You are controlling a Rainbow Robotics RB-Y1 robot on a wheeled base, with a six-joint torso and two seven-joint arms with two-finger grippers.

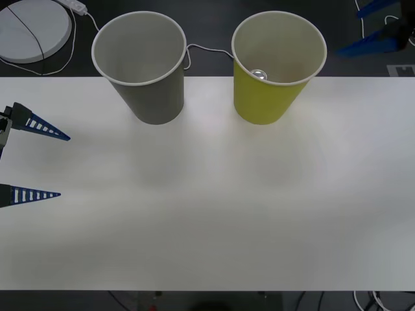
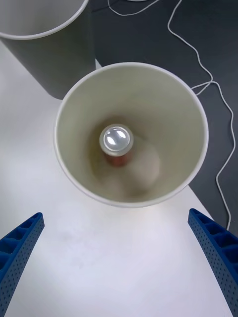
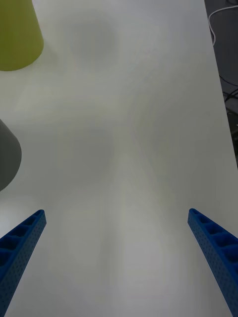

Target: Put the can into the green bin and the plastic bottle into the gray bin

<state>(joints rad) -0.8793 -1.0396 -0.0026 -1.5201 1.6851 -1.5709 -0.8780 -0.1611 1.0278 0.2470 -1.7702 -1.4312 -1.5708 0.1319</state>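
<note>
Can (image 2: 117,138) upright inside green bin (image 1: 269,107); gray bin (image 1: 155,100), at its 9 o'clock, awaits bottle. Left gripper (image 1: 32,159) and right gripper (image 2: 119,257) both spread, holding nothing.

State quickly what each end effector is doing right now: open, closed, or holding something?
Left end effector: open, empty, at the table's left edge.
Right end effector: open, empty, to the right of the green bin.

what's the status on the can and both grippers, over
Left gripper open at the table's left edge. Right gripper open to the right of the green bin. Can upright inside it. Gray bin alongside, nothing in the way.
</note>
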